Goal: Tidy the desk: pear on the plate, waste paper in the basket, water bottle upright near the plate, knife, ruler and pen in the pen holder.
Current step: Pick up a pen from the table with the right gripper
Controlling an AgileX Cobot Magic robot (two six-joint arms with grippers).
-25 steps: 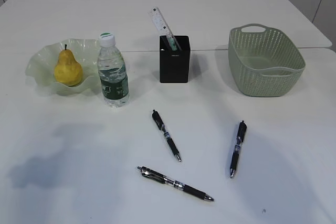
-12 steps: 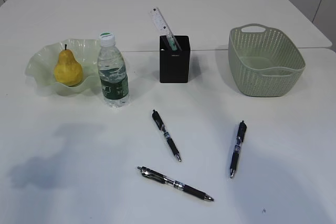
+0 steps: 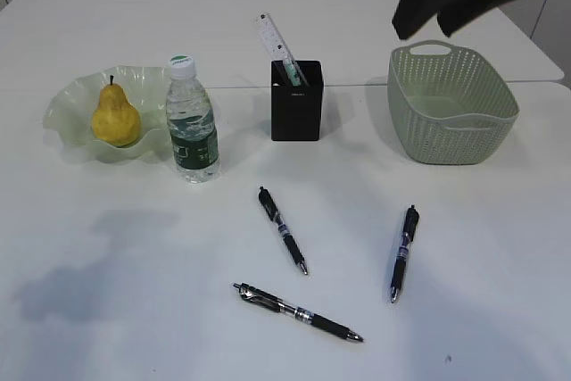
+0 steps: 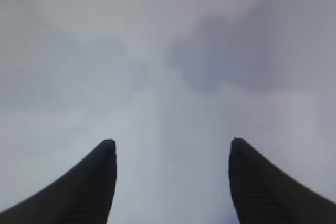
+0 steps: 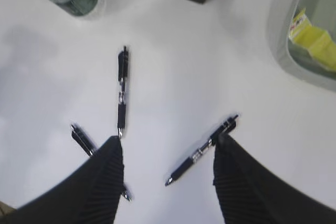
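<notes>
The pear [image 3: 115,119] lies on the plate [image 3: 71,104], with the bottle [image 3: 192,122] just right of it. The holder [image 3: 296,100] stands between bottle and basket [image 3: 451,104]. Three pens [image 3: 283,229] lie on the surface [image 3: 134,310] before them.

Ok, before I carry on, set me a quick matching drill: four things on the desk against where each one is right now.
Things:
1. pear
2. ruler
3. waste paper
4. water bottle

Places:
A. inside the basket
B. upright beside the plate
C. on the plate
D. sticking out of the pen holder

Pairs: 1-C, 2-D, 3-A, 4-B
</notes>
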